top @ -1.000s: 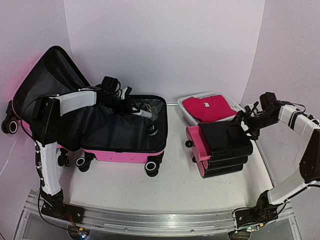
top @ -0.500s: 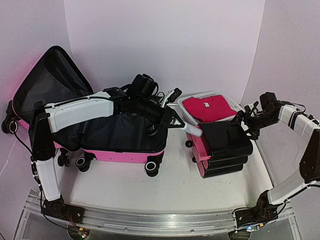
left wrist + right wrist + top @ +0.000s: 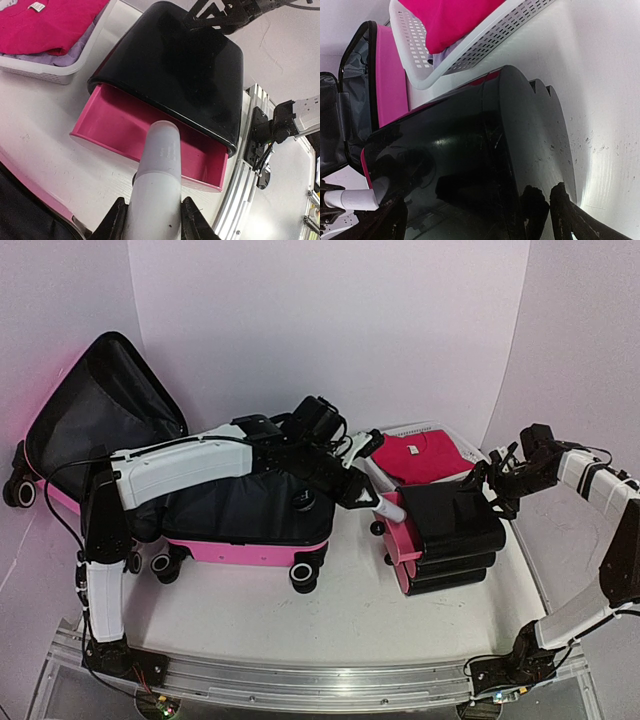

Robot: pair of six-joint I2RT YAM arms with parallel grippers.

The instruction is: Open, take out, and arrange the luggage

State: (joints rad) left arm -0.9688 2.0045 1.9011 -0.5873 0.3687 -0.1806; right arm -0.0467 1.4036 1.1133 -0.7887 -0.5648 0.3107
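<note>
L gripper point(image 3: 152, 220), mid-frame, clamps white plastic bottle point(image 3: 157, 170), aimed at open pink drawer point(image 3: 115, 120), prob. to stow. R gripper point(image 3: 497, 480), right edge, splayed empty, likely steadying glossy black case point(image 3: 175, 65).

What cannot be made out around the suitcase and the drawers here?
- Top external: the left arm covers much of the black lining of the bright-pink hard-shell suitcase.
- Left wrist: the bottom edge cuts off the white plastic cylinder and the left gripper holding it.
- Right wrist: the right gripper is dark against the glossy black top case; touching or not, unclear.
- Top external: the red shirt hides what else lies in the white mesh basket.
</note>
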